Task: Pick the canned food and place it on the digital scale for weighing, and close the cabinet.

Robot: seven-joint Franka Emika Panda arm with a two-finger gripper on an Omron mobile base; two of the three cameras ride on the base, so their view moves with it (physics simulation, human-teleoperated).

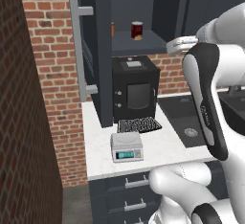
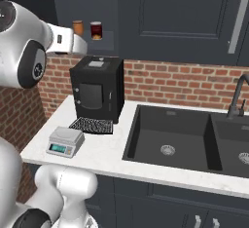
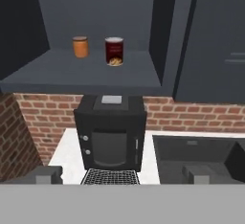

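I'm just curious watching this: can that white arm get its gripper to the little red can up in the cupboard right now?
Probably yes. The cabinet door stands open, and the canned food stands about midway back on the shelf with nothing before it. An orange jar stands apart beside it. The gripper, jaws open, faces the shelf from a distance.

Occlusions and cropped regions in the kitchen views.
The open dark navy panelled cabinet door [image 1: 98,50] hides most of the small orange jar [image 1: 113,28]; the dark red can's [image 3: 114,51] label is too small to read; the black double sink [image 2: 194,142] is cropped right.

Kitchen, sink [image 2: 170,139], counter [image 2: 107,156], brick backsplash [image 2: 180,83]
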